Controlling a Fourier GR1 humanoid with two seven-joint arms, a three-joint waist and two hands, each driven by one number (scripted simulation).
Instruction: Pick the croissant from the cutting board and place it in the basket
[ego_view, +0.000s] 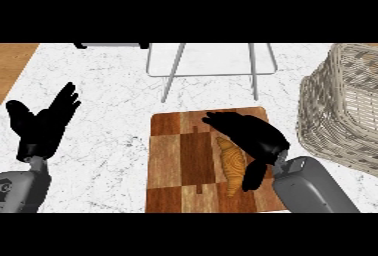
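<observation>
A golden-brown croissant (231, 165) lies lengthwise on the right half of the wooden cutting board (181, 160). My right hand (251, 136) hovers over it from the right, its fingers stretched past the croissant's far end and its thumb down beside the near end; part of the croissant is hidden under the palm. The fingers are not curled round it. The wicker basket (332, 115) stands at the right edge of the view, just right of the board. My left hand (44, 122) rests open at the left, fingers up, away from the board.
A metal wire stand (210, 65) stands on the white marble counter behind the board. A strip of wooden surface (15, 60) shows at the far left top corner. A dark object (111, 45) peeks in at the top edge.
</observation>
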